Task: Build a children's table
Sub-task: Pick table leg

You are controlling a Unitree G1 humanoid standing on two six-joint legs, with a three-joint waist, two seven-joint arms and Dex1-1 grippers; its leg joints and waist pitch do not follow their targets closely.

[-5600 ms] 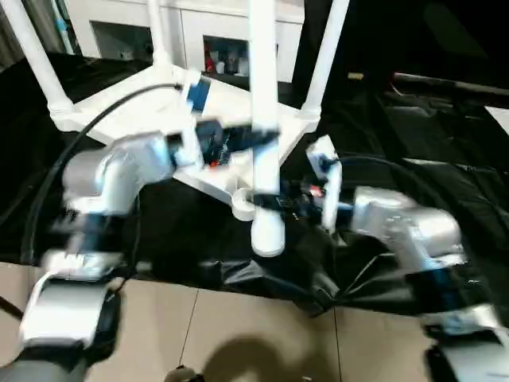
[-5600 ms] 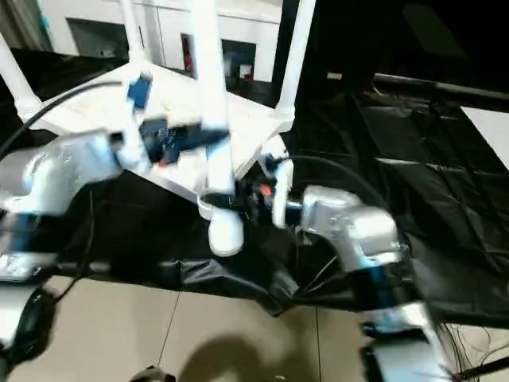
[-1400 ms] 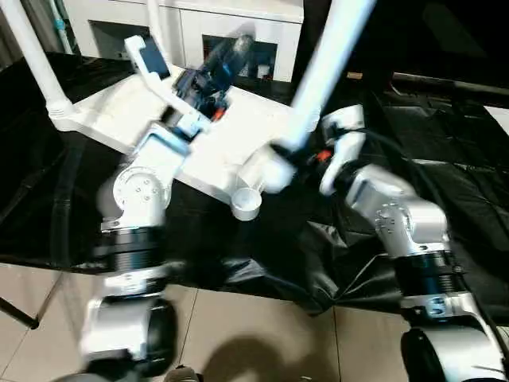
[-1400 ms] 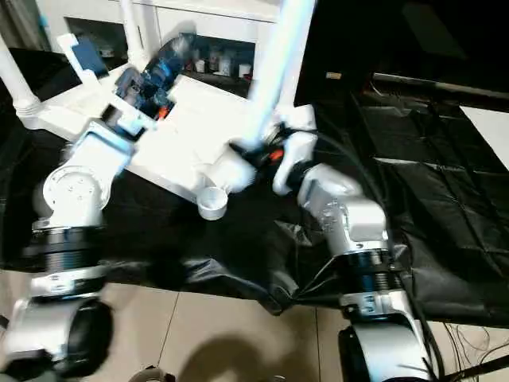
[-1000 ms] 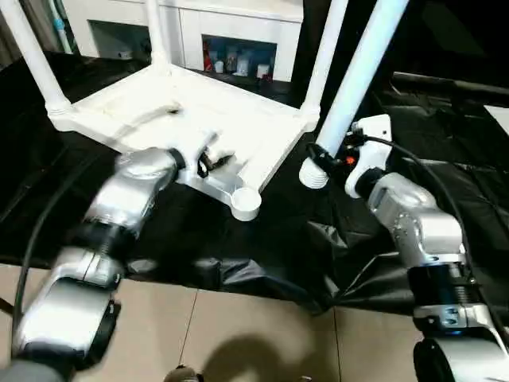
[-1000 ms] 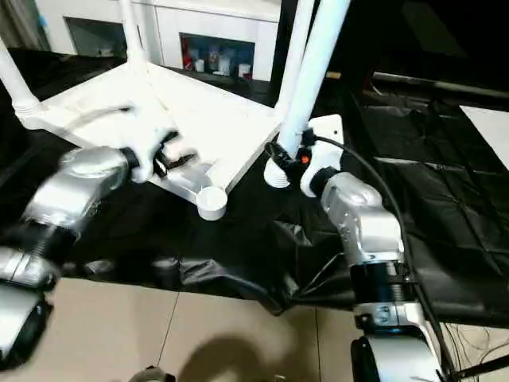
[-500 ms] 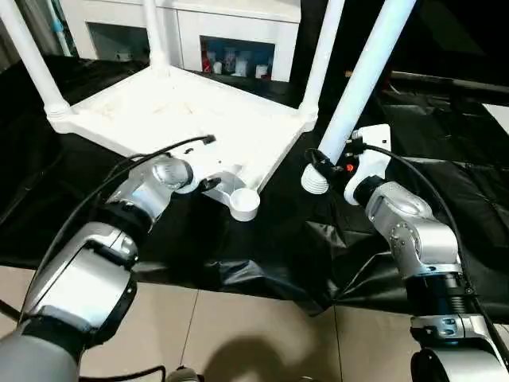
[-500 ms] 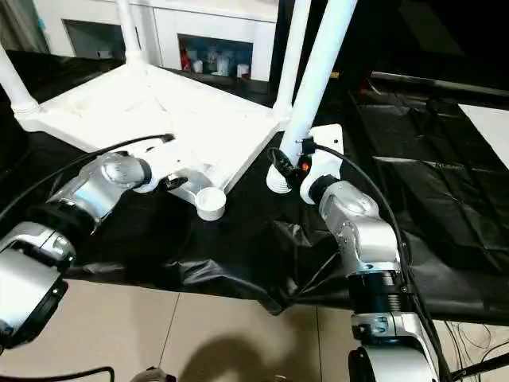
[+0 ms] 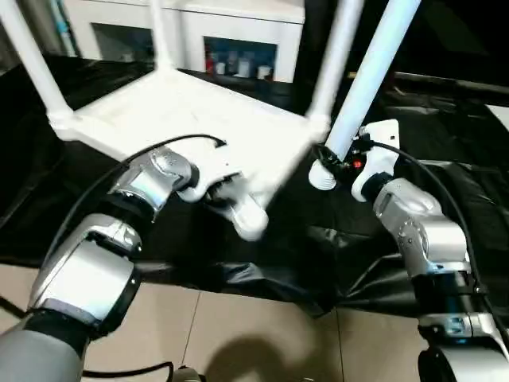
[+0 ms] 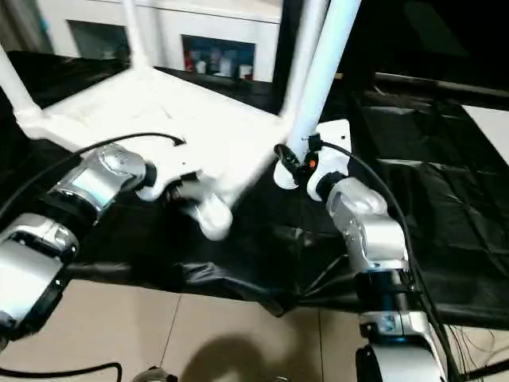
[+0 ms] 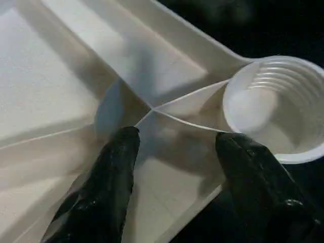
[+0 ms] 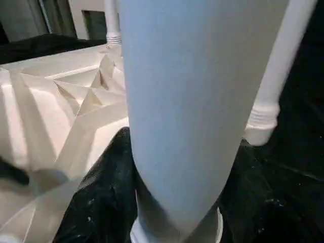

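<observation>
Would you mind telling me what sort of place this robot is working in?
Probably an indoor robot test space: black sheeting covers the work surface above a tiled floor, and a white glass-door cabinet stands behind the upturned children's table.

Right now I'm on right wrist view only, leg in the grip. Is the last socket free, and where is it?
Observer: Free. The near corner socket of the table top is empty.
Operator: Left gripper?
Observer: The left gripper is beside that socket, fingers open astride a rib of the underside.
Operator: Leg end versus socket?
Observer: The leg in the right gripper ends by the top's right corner, apart from the empty socket.
</observation>
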